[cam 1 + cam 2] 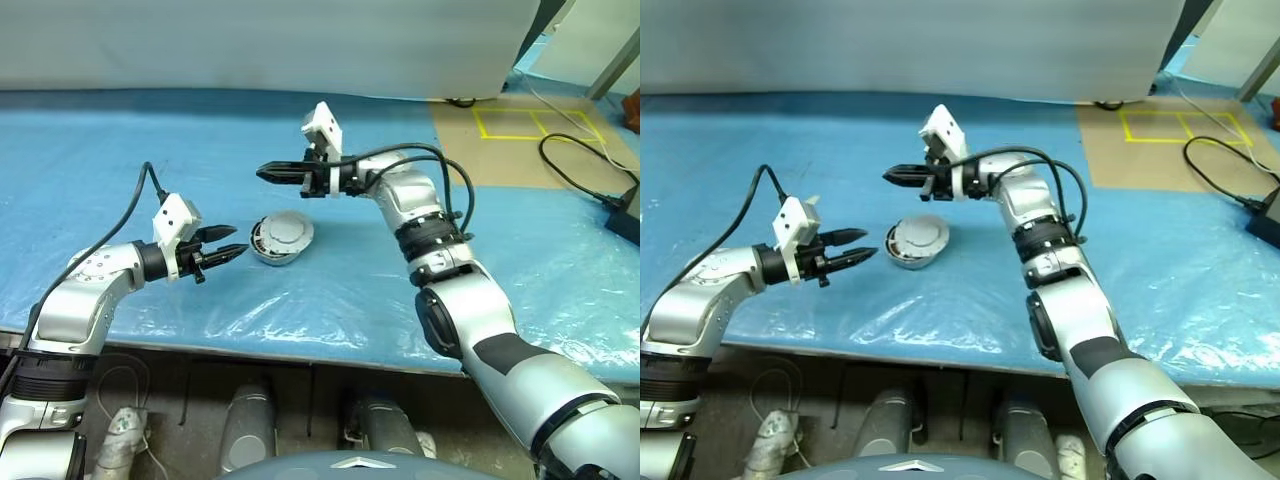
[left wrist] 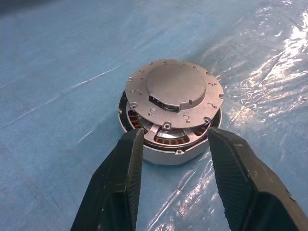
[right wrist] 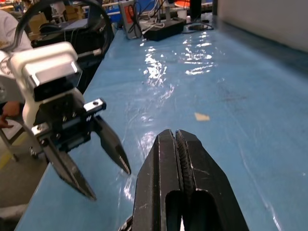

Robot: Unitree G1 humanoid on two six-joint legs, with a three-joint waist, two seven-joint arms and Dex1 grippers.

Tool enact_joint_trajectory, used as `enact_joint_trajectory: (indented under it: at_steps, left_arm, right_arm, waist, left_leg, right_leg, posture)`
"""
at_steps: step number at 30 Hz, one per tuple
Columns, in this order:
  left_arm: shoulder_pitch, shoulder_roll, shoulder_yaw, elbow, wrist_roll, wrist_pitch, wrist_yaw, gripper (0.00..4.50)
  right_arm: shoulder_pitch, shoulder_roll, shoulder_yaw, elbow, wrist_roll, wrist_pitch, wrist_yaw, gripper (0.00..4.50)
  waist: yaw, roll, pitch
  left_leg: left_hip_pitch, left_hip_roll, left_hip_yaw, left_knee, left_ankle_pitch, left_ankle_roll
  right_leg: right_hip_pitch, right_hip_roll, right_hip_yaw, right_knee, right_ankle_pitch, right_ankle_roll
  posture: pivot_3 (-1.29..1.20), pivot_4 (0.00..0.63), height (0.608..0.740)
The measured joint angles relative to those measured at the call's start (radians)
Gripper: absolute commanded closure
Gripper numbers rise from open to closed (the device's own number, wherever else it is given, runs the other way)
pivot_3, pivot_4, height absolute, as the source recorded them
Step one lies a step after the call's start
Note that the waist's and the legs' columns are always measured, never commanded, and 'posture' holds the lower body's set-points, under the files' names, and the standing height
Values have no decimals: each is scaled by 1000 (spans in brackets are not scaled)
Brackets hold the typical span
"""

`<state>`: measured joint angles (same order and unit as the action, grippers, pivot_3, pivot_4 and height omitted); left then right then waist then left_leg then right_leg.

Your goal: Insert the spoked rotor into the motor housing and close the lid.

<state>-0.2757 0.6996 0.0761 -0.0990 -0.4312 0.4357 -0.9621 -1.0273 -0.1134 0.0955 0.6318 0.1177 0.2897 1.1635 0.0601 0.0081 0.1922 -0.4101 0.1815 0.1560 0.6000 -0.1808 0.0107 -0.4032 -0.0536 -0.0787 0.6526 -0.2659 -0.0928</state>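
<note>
A blue plastic-covered table (image 1: 120,150) carries the motor housing (image 1: 268,250), a squat silver cylinder near the table's middle. The lid (image 1: 288,231), a flat grey disc, rests on top of the housing but sits off-centre and tilted, shifted toward 2 o'clock in the head view, so copper windings show at the uncovered edge. The spoked rotor cannot be picked out separately; it is probably already inside.

The left gripper (image 1: 228,243) hovers just beside the housing at its 9 o'clock, fingers parted to a medium gap and empty. In the left wrist view the two fingertips (image 2: 130,159) frame the housing's near wall, apart from it.

The right gripper (image 1: 268,172) hangs above the table at about 12 o'clock from the housing, pointing toward the robot's left, fingers pressed together and empty.

The deciding relation is the lid's offset: it overhangs the housing's rim on the side away from the left gripper. The left gripper is nearer and level with the housing; the right is higher and better placed to press the lid down.
</note>
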Motion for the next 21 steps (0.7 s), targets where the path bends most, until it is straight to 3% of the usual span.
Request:
enact_joint_trajectory:
  at_steps: [4,10,15,18,21]
  left_arm:
    - [9,0,-1,-2,1,-7,-18,2295]
    - [8,-1,-5,1,10,-35,-32,2295]
    - [2,-3,-8,7,14,-36,-32,2295]
    - [1,-7,-8,10,16,-36,-31,2295]
    - [-1,-14,-9,10,17,-36,-28,2295]
  right_arm:
    - [129,-29,27,-49,0,-20,-12,2558]
    - [141,-49,55,-90,0,-32,-13,580]
    - [142,-49,81,-77,-13,-65,-37,580]
    - [144,-50,95,-38,-28,-112,-55,28]
    - [145,-51,111,-13,-45,-150,-58,28]
  waist:
    - [5,0,0]
    - [4,0,0]
    - [6,0,0]
    - [6,0,0]
    - [6,0,0]
  left_leg:
    - [0,0,0,0,0,0]
    - [1,0,0,-1,0,-1]
    - [1,0,0,-1,0,-1]
    - [1,0,0,-1,0,-1]
    - [1,0,0,-1,0,-1]
  right_leg:
    - [-1,0,0,-1,0,0]
    - [0,0,0,0,0,0]
    - [0,0,0,-1,0,0]
    - [0,0,0,-1,0,0]
    - [0,0,0,-1,0,0]
  posture:
    - [0,150,740]
    - [0,150,740]
    - [0,150,740]
    - [0,150,740]
    - [0,150,740]
